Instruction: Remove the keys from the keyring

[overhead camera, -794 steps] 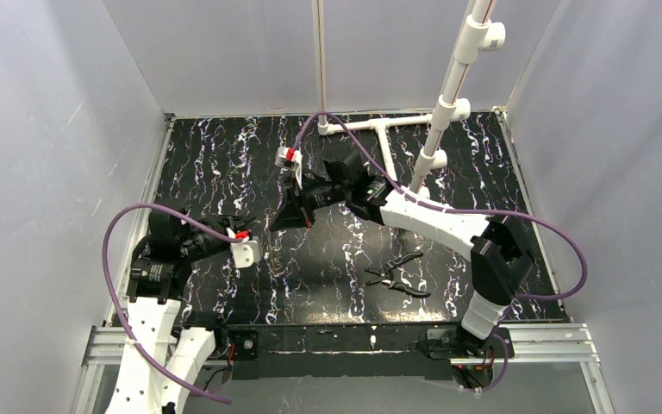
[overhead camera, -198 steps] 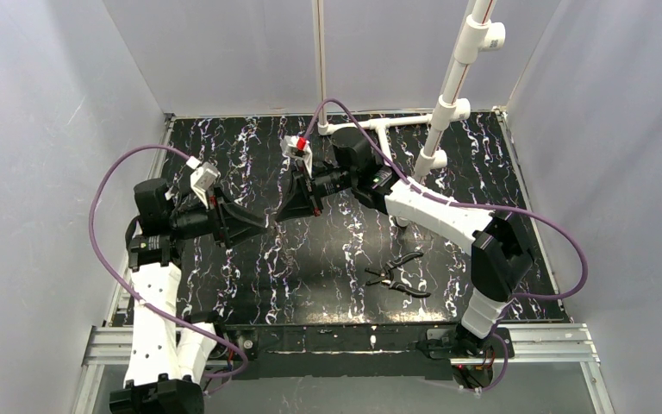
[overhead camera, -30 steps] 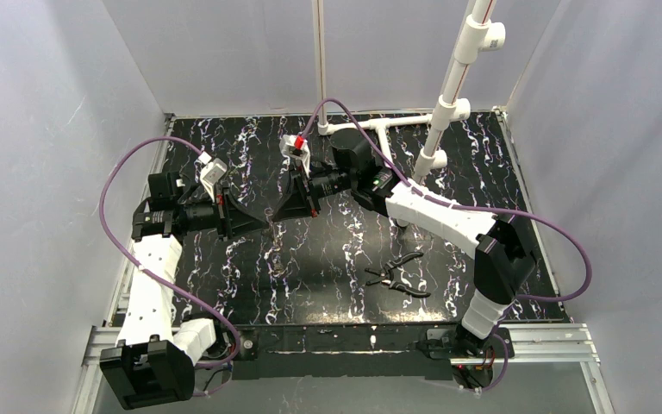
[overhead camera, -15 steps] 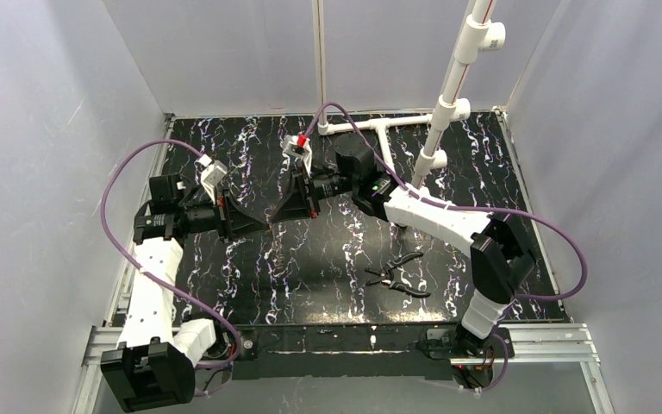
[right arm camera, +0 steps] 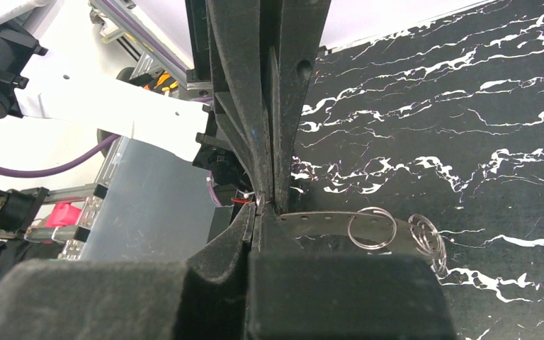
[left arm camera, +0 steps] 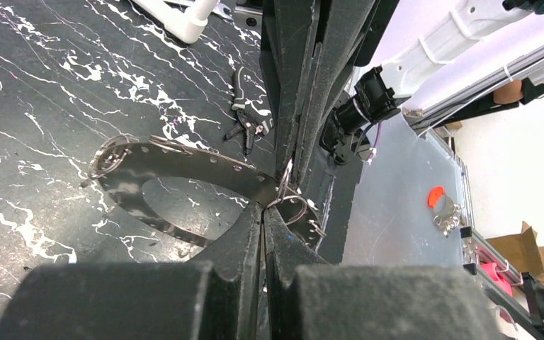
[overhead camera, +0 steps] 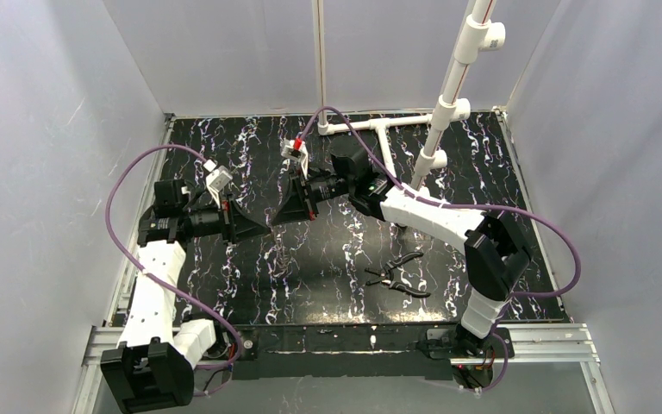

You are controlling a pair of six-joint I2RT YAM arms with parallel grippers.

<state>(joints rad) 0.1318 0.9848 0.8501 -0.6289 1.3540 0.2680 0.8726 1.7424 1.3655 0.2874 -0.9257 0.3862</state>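
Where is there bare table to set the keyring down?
Bare marble lies left of the pliers, toward the near edge, and in the back-left corner of the table. Crowded: the middle, where left tool and right tool meet on the keyring, and around the pipe stand.

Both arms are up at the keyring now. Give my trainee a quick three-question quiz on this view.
1. Fill in: the left fingers and right fingers are both ___ (open/shut).
2. What grips the keyring? A left fingers only; B right fingers only; C both.
3. True or false: the pliers lie on the table, touched by neither arm.
Key: 1 shut; 2 C; 3 true.
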